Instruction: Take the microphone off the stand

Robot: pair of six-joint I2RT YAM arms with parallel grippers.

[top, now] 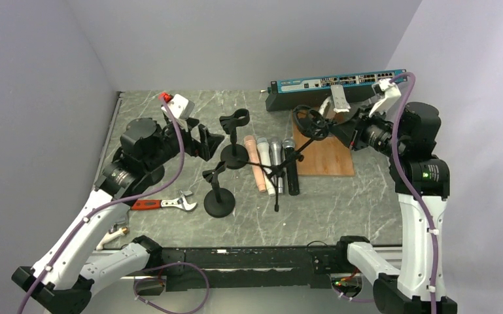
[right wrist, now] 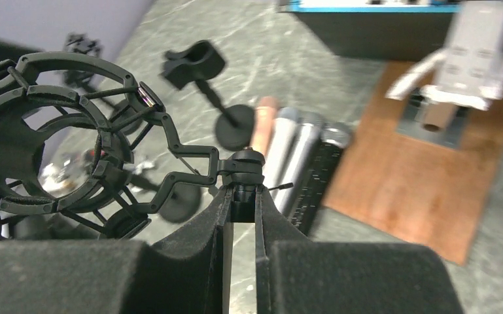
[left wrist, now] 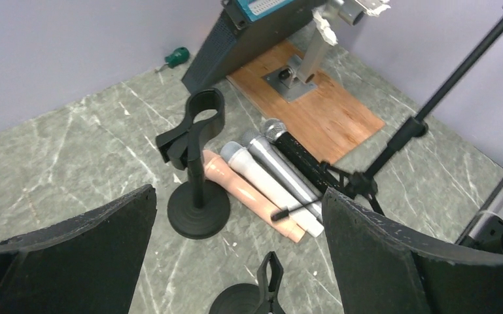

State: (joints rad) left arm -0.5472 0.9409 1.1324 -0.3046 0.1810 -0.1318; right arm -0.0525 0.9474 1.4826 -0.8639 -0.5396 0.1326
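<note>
Four microphones lie side by side on the table: pink (top: 256, 163), white (top: 266, 163), silver (top: 277, 157) and black (top: 292, 169). They also show in the left wrist view, pink (left wrist: 248, 190) to black (left wrist: 301, 154). My right gripper (top: 341, 131) is shut on the top joint (right wrist: 243, 196) of a black tripod stand (top: 294, 156). The stand leans over the microphones, and its shock mount (right wrist: 46, 144) is an empty ring. My left gripper (top: 212, 140) is open and empty, its fingers (left wrist: 104, 242) above two small desk stands.
A clip stand (top: 234, 140) and a lower clip stand (top: 218, 193) stand left of the microphones. A wooden board (top: 330, 157) with a white device (top: 338, 98) and a network switch (top: 333, 84) lie at the back right. A wrench (top: 163, 203) lies at the front left.
</note>
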